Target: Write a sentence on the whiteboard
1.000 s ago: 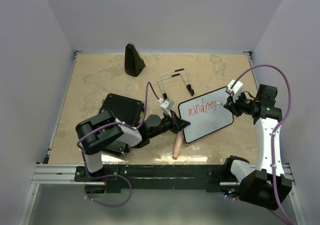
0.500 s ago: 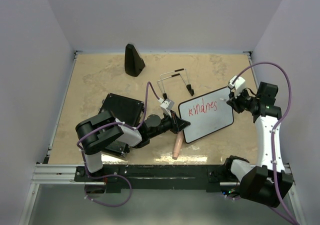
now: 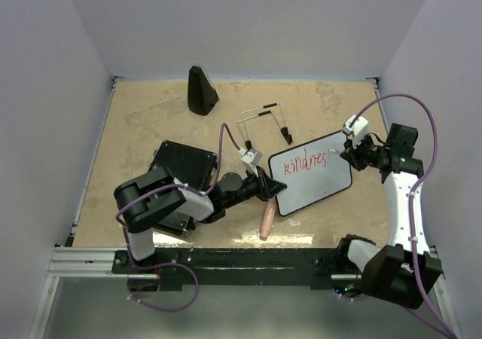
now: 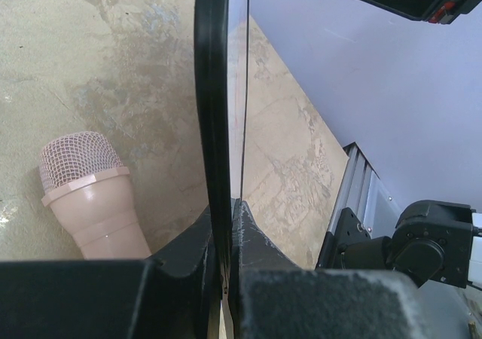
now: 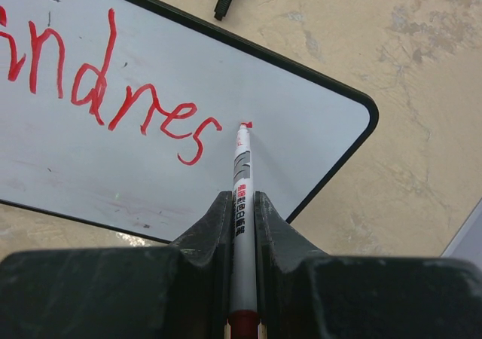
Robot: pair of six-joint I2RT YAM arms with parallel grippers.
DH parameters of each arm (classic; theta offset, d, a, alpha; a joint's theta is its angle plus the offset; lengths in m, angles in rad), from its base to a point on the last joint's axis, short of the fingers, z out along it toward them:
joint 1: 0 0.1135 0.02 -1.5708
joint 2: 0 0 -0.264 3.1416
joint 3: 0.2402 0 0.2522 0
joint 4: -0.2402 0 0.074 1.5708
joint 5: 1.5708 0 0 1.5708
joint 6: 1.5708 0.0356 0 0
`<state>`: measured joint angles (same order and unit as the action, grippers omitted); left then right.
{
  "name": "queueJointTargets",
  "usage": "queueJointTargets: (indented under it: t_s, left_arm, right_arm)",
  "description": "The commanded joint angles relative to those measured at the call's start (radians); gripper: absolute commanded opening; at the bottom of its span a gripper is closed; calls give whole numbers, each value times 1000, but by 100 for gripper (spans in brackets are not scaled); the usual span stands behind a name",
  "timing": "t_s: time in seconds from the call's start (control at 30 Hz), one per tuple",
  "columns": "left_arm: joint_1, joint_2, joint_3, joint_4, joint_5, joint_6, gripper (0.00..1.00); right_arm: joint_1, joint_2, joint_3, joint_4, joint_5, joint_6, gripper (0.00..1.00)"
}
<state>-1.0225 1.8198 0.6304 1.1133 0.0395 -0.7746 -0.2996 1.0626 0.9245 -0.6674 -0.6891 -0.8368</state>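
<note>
The whiteboard [image 3: 310, 173] lies tilted on the table, with red letters "kindnes" on it. It shows face-on in the right wrist view [image 5: 113, 151] and edge-on in the left wrist view [image 4: 213, 105]. My left gripper [image 3: 268, 185] is shut on the board's left edge, jaws pinching its black frame [image 4: 222, 237]. My right gripper [image 3: 345, 152] is shut on a white marker [image 5: 241, 181]. The marker's red tip [image 5: 243, 127] touches the board just right of the last letter, beside a small fresh red mark.
A pink microphone [image 3: 266, 219] lies near the front edge, also in the left wrist view [image 4: 90, 196]. A black ribbed case [image 3: 183, 175] sits under the left arm. A black cone [image 3: 201, 91] stands at the back. Black wire stand legs [image 3: 263, 124] lie behind the board.
My right gripper moved the marker a little right and up, from the end of the finished "s" to a spot just beyond it. The left gripper and the board have not moved.
</note>
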Motion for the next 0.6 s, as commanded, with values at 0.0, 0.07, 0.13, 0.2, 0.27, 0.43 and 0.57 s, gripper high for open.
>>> queueJointTargets:
  t_s: [0.0,0.07,0.13,0.2,0.27,0.43,0.57]
  left_arm:
    - [-10,15,9,25,30,58,0]
    - [-10,15,9,25,30,58,0]
    - [-10,16,11,25,31,58,0]
    - [-11,15,9,25,31,58,0]
    - [-10,15,9,25,28,60,0]
    - [-10,16,11,26,28,57,0]
    - [-10,16,9,25,28,57,0]
  right_arm:
    - [1,8,-7,-32,-59,-53,0]
    - [1,8,-10,-46,-61,-65,0]
    - [1,8,-15,-57,-56,-77,0]
    - [1,10,-19,-54,-37,-74,0]
    - [1,10,-24,-52,-21,-71,0]
    - [1,-3,-33,-3,42,-24,0]
    - [1,8,-38,-3,71,-16,0]
